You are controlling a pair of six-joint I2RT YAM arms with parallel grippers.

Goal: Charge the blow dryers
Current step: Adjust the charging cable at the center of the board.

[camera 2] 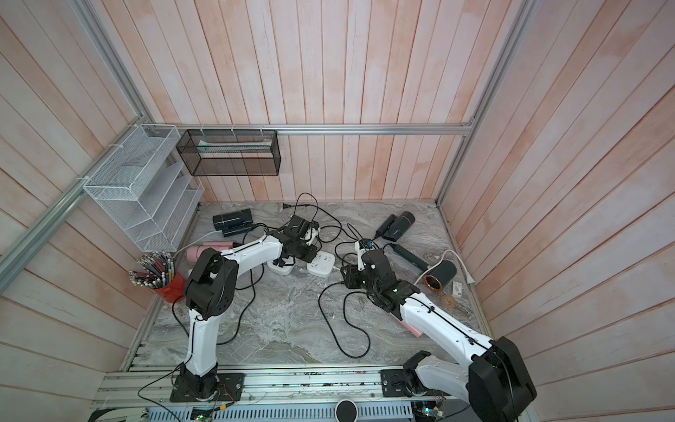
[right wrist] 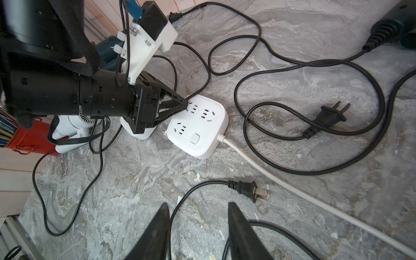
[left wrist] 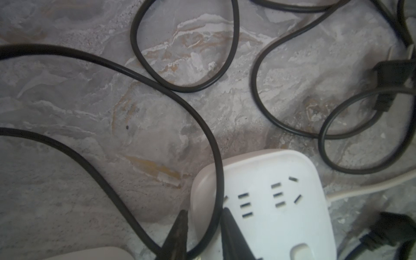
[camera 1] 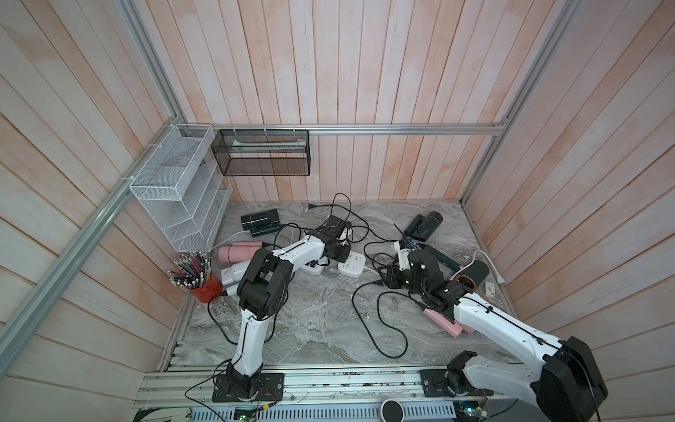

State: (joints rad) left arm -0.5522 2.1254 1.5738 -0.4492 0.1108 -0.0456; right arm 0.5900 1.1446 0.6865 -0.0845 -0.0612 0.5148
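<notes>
Several blow dryers lie on the marble table: a black one (camera 1: 260,220) at the back left, a pink one (camera 1: 239,252), a pale grey one (camera 1: 233,274), a black one (camera 1: 427,224) at the back right, a dark one (camera 1: 475,272), and a pink one (camera 1: 443,321) under my right arm. My left gripper (left wrist: 204,211) is narrowly open at the corner of a white power strip (left wrist: 270,202), with a black cord (left wrist: 219,180) between its fingers. My right gripper (right wrist: 198,203) hangs open over the table. A loose plug (right wrist: 247,190) lies just ahead of it, and that plug's cord runs between the fingers.
A second white power strip (camera 1: 314,269) sits left of the first, with plugs in it. Another loose plug (right wrist: 331,113) and tangled black cords cover the middle. A red pencil cup (camera 1: 204,288) stands at the left edge. Wire racks (camera 1: 175,190) hang on the wall.
</notes>
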